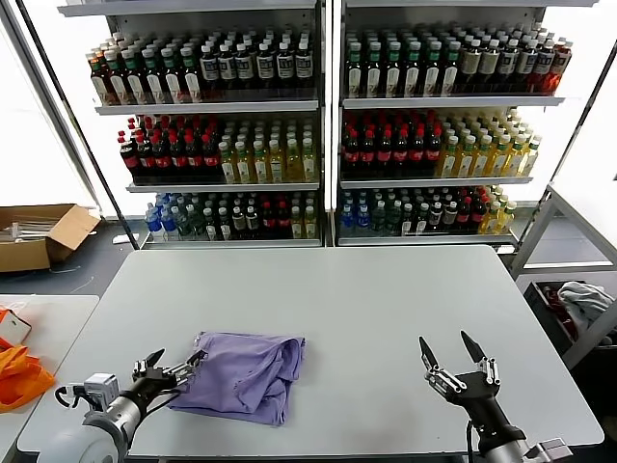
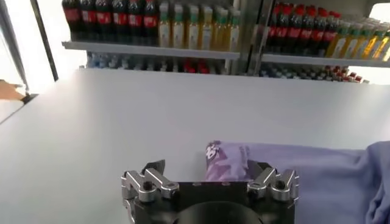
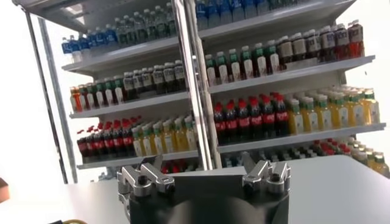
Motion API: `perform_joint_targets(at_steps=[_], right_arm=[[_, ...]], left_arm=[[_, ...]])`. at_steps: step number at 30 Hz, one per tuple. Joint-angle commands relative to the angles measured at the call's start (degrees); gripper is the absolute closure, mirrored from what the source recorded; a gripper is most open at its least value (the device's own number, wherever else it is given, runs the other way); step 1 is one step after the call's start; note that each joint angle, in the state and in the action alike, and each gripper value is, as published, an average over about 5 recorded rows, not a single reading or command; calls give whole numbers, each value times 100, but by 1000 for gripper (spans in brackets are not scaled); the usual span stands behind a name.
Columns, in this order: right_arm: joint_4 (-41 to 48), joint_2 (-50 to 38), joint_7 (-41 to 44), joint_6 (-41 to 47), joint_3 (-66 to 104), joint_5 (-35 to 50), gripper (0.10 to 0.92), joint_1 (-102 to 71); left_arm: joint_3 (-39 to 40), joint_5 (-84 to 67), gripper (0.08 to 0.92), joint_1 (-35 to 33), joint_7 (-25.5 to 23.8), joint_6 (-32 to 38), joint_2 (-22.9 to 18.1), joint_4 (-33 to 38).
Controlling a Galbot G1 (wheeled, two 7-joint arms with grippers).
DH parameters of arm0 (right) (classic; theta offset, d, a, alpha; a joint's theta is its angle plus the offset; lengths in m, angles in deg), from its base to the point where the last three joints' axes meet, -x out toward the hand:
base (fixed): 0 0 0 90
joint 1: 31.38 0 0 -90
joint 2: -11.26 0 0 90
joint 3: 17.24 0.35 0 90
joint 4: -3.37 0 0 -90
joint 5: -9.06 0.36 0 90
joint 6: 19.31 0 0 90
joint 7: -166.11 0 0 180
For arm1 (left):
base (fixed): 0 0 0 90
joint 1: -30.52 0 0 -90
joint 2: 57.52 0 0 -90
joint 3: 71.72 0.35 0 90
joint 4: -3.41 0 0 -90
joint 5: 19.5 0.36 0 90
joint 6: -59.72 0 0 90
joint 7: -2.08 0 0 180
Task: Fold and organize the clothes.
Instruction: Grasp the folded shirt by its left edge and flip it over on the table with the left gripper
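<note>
You had the T-shirt (image 1: 246,371) folded near the table's (image 1: 386,299) front edge, left gripper (image 1: 172,368) spread at its corner, right gripper (image 1: 453,359) spread and idle; next, probably squaring the bundle.

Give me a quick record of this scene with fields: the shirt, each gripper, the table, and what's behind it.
shirt: purple T-shirt, folded into a rumpled bundle, on the near left part of the table
left gripper: open, at the shirt's left edge, holding nothing
right gripper: open, raised above the near right part of the table, away from the shirt
table: grey top
background: shelves of bottled drinks
</note>
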Motion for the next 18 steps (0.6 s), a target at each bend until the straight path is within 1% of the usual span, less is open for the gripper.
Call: perform_joint_targets(at_steps=[1,3,5,13,18], right_arm=[[-12,11,-9,-13,66,20,203,-34],[-8,26,-9,-16,53,20,203,-33],[-10,34,-8,-18,41,20,203,-30],[-10,19,-3,-47,36,32,203,-50],[-2,29,1,-58,6,33,203,-29]], left_arm=[[228,-219,187,17,-32,-37,-13,-335],[274,-207,215,5,-48,-41,-30,-328],[304,-197,260,13,-46,-39,-50,-343],[269,-216,502,-13,-19,48,-37,-318],[101,-290,641,-106,-1,148,-89,-226]])
